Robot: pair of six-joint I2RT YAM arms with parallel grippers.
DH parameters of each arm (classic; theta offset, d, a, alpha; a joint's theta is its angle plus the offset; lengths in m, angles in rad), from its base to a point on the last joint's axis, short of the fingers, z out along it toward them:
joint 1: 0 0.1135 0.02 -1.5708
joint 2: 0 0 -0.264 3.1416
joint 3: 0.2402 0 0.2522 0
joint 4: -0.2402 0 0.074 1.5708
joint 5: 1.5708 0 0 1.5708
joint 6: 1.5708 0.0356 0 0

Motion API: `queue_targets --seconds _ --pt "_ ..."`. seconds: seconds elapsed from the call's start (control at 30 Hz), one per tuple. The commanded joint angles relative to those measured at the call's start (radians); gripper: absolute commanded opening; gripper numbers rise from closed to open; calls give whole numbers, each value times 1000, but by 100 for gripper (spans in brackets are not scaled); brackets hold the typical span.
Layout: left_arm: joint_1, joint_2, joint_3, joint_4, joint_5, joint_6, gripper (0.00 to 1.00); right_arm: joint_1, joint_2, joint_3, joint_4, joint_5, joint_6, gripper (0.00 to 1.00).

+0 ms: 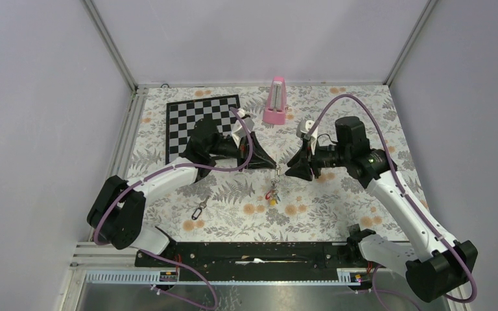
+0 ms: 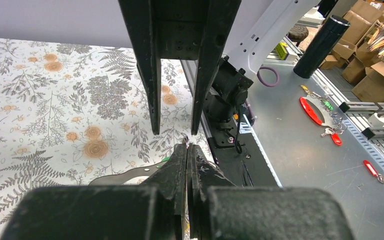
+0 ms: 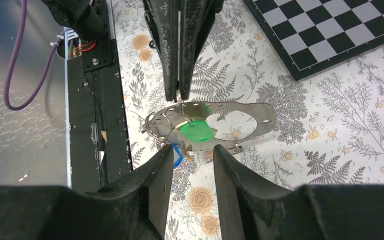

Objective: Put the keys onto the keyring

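The keyring [image 3: 252,111] is a wide grey-silver loop that hangs from my left gripper [image 3: 180,96], whose jaws are shut on its upper edge. A green-tagged key [image 3: 198,131] and a blue-tagged key [image 3: 177,155] hang on it near small split rings. In the top view the bunch of keys [image 1: 272,194] dangles below the left gripper [image 1: 276,168]. My right gripper [image 3: 192,154] is open and empty, facing the left one, just short of the loop, its fingers [image 2: 152,75] either side of the left gripper's tips [image 2: 187,146]. The loop [image 2: 125,175] shows partly behind the left fingers.
A small metal clip [image 1: 199,210] lies on the floral cloth at the front left. A chessboard [image 1: 198,123] and a pink metronome [image 1: 275,102] stand at the back. The black base rail [image 1: 253,253] runs along the near edge. Red-tagged keys [image 2: 320,112] lie on the grey bench beyond.
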Motion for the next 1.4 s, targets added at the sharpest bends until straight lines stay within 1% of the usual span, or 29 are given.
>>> queue_targets --seconds 0.0,0.1,0.23,0.33,0.53,0.73,1.07,1.37 --pt "9 -36 -8 170 40 -66 0 -8 -28 54 -47 -41 -36 43" --pt "9 -25 -26 281 57 -134 0 -10 -21 56 -41 -68 -26 45" --pt "9 2 -36 402 66 -235 0 -10 3 52 9 -106 17 53" --pt "9 18 -41 468 54 -292 0 -9 23 58 47 -125 43 55" --pt "9 25 -56 481 13 -312 0 -9 47 87 87 -168 75 55" --pt "8 28 -74 506 -26 -325 0 -9 52 109 85 -203 80 55" --pt "7 32 -89 514 -67 -338 0 -7 61 71 142 -220 120 53" --pt "7 30 -98 549 -82 -365 0 -2 79 45 186 -212 138 44"
